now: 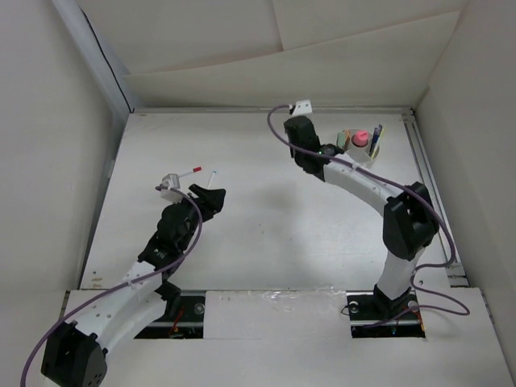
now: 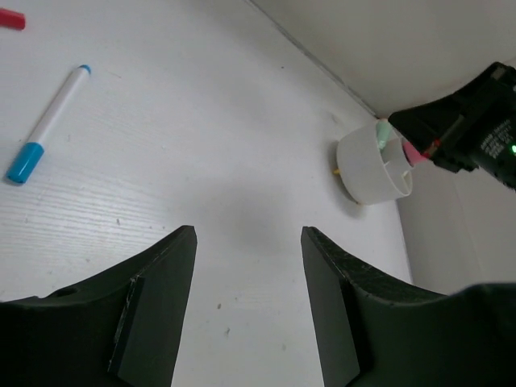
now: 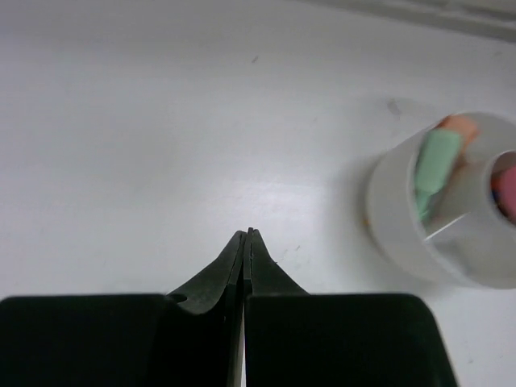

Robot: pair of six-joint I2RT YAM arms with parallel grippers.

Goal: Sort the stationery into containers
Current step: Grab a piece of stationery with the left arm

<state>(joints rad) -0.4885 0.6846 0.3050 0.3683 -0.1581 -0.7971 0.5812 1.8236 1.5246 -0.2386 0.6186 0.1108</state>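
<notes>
The round white divided cup (image 1: pixel 362 151) stands at the back right. It holds a green marker (image 3: pixel 435 165), an orange one (image 3: pixel 461 125), a pink-capped item (image 1: pixel 362 136) and a blue pen (image 1: pixel 375 139). My right gripper (image 3: pixel 246 235) is shut and empty, just left of the cup above the table; it also shows in the top view (image 1: pixel 310 157). My left gripper (image 2: pixel 248 235) is open and empty over bare table; it also shows in the top view (image 1: pixel 214 195). A white marker with a blue cap (image 2: pixel 47 125) lies ahead to its left. A thin white pen with a red tip (image 1: pixel 191 171) lies beside that.
White walls close in the table on the left, back and right. A metal rail (image 1: pixel 427 173) runs along the right edge, just beyond the cup. The right arm's forearm (image 1: pixel 363 184) reaches across the right half of the table.
</notes>
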